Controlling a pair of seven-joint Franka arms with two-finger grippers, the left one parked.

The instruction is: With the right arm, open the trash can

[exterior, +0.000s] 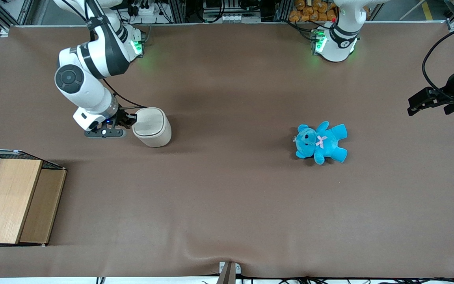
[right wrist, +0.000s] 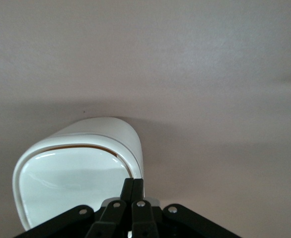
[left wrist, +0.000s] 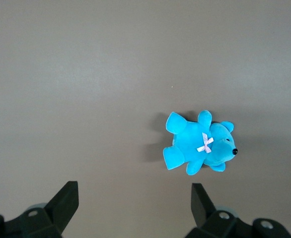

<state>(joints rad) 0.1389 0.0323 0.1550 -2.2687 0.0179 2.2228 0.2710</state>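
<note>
The cream-white trash can [exterior: 153, 127] stands on the brown table toward the working arm's end. Its flat swing lid [right wrist: 71, 183] sits almost level in the rim, with a thin dark gap along one edge. The right arm [exterior: 89, 71] reaches down beside the can. My gripper [exterior: 131, 117] is at the can's rim, at the edge of the lid. In the right wrist view the two black fingers [right wrist: 133, 186] are pressed together with nothing between them, their tips at the lid's edge.
A blue teddy bear [exterior: 320, 142] lies on the table toward the parked arm's end; it also shows in the left wrist view [left wrist: 200, 145]. A wooden box [exterior: 12, 201] with a wire basket stands nearer the front camera than the can.
</note>
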